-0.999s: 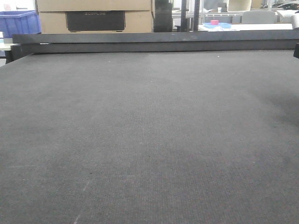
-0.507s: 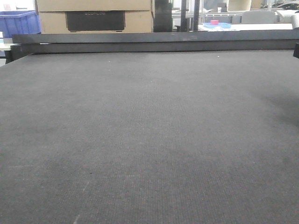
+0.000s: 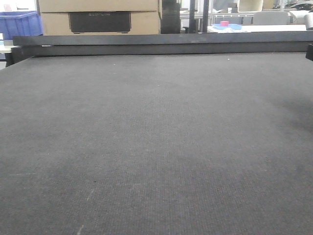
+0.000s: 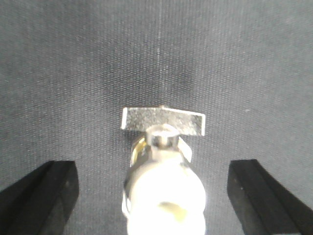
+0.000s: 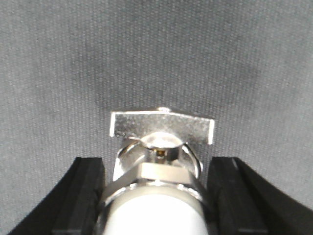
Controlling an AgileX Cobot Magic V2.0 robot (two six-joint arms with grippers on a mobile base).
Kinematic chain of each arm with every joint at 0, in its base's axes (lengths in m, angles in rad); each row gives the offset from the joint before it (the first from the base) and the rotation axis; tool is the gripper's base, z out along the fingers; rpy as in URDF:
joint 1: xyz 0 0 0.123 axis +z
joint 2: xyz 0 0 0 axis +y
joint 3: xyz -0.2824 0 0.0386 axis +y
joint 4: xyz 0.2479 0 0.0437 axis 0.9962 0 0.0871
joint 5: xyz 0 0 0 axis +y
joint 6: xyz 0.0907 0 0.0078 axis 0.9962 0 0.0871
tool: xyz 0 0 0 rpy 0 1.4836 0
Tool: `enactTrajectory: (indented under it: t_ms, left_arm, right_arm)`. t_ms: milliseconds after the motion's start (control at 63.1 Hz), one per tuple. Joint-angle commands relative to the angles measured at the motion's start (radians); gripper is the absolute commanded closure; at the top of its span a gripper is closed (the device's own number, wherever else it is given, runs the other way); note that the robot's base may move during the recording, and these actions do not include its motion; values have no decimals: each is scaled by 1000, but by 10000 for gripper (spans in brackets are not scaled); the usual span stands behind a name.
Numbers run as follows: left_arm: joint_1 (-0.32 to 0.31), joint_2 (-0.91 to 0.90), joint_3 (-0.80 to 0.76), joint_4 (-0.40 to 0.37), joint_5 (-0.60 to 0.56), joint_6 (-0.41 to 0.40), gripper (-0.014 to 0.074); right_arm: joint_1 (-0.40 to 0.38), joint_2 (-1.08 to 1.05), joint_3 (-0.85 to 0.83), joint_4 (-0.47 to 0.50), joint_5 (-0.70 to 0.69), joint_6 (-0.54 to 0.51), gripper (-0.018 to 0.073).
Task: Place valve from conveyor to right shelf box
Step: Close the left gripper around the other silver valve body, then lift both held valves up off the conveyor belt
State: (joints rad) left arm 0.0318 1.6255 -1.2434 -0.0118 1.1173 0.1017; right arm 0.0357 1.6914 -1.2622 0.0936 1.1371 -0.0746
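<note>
A: Left gripper (image 4: 154,169)?
B: Wide open. Its black fingers (image 4: 46,193) sit at the two lower corners of the left wrist view, well apart from the valve (image 4: 164,196) between them. Not touching it.
A: Valve heading?
B: The long axis runs straight away from the wrist, up the frame. The flat handle (image 4: 162,121) is at the far end, crosswise, about level. The body is overexposed, near white.
A: Right gripper (image 5: 156,164)?
B: Narrowed. Fingers (image 5: 85,196) are just beside the other valve (image 5: 156,178), one on each side of its hex body. Cannot tell whether the pads press on it.
A: Same heading?
B: Yes. The axis runs away from the wrist, with the other handle (image 5: 162,126) crosswise at the far end, its right tip slightly lower.
A: Location of both?
B: Each is between its own gripper's fingers, with the conveyor (image 3: 156,147) filling the background. Cannot tell whether they rest on the belt or are lifted off it.
A: Any writing?
B: Only a dark label (image 3: 100,22) on the cardboard box (image 3: 144,19) beyond the rail (image 3: 156,44). The print is too faint to read. A blue crate (image 3: 19,24) is left of the box. A pink item (image 3: 224,23) sits on a blue tray (image 3: 235,27) far right.
</note>
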Motion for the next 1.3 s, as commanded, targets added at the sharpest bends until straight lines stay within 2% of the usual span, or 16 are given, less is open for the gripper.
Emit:
enactTrajectory:
  t_ms: [0,206,555,666,793,888,935,951,1284]
  left_arm:
    - [4,6,-5,-9,-2,2,80]
    - [4,15,34,-6,-48,2,80]
    - [4,15,44,-6,-60,2,99]
    - [4,15,44,-6,-57,2,189]
    - [4,15,44,-10,-52,2,381]
    - [4,15,44,-22,-37,2,552]
    - [4,15,44,-27,-34,2,688]
    - [4,15,44,-27,-34,2,708]
    - [4,-47,-5,-29,13,2,708]
  right_arm:
    - [-1,-1,-5,14,-20,-5,721]
    - [-1,-1,-5,16,-20,-5,721]
    - [-1,-1,-5,16,-21,-5,721]
    - [-1,-1,-5,16,-21,-5,721]
    - [-1,-1,-5,16,-21,-5,721]
    - [-1,-1,-5,16,-21,-5,721]
    - [-1,-1,-5,16,-20,-5,722]
    - [-1,-1,-5,16,-20,-5,722]
    - [-1,-115,-5,16,-17,-5,722]
